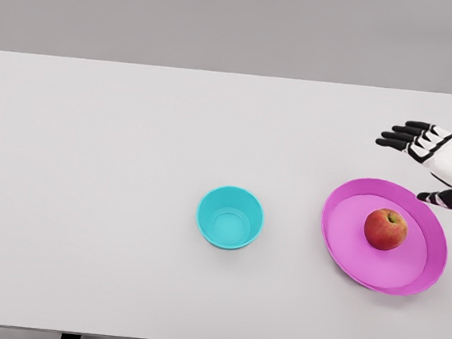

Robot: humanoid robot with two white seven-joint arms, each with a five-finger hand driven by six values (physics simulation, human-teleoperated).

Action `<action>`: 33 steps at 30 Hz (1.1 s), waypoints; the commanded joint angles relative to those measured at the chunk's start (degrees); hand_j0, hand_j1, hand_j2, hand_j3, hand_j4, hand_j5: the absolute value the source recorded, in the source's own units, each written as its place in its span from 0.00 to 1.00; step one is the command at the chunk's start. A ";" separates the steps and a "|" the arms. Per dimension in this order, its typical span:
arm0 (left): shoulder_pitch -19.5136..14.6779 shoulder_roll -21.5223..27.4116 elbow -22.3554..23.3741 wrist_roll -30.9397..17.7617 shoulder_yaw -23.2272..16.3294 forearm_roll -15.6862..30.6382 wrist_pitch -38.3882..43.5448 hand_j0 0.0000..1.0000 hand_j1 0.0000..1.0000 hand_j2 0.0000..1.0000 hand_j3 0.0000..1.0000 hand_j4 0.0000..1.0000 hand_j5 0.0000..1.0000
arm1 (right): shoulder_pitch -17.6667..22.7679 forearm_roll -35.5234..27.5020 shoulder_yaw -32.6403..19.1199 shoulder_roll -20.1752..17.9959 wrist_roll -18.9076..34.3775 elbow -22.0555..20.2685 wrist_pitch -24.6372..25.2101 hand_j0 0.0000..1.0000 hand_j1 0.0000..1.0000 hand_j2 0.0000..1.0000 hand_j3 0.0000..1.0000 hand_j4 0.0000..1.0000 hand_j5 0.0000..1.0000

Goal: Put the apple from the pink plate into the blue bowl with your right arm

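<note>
Open-fingered right hand [432, 153] poised beyond pink plate [340, 229], apple [385, 229] lying just below-left, blue bowl [230, 217] farther left.

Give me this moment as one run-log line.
right hand: open, behind pink plate, holding nothing | apple: on plate, untouched | blue bowl: empty, left of plate | left arm: out of view

White table [90, 164], grey backdrop [240, 23]
</note>
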 commanded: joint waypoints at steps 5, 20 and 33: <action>0.00 0.00 0.00 -0.01 0.00 0.02 0.00 1.00 1.00 1.00 1.00 1.00 1.00 | 0.79 -0.58 0.55 -0.77 -0.08 1.04 0.04 1.00 1.00 1.00 1.00 1.00 1.00; 0.00 0.00 0.00 -0.01 0.00 0.02 0.00 1.00 1.00 1.00 1.00 1.00 1.00 | 5.45 -1.11 -0.68 -6.84 19.96 -0.81 0.04 1.00 1.00 1.00 1.00 1.00 1.00; 0.00 0.00 0.00 -0.01 0.00 0.02 0.00 1.00 1.00 1.00 1.00 1.00 1.00 | 1.85 -1.02 1.61 -4.91 20.22 0.51 0.04 1.00 1.00 1.00 1.00 1.00 1.00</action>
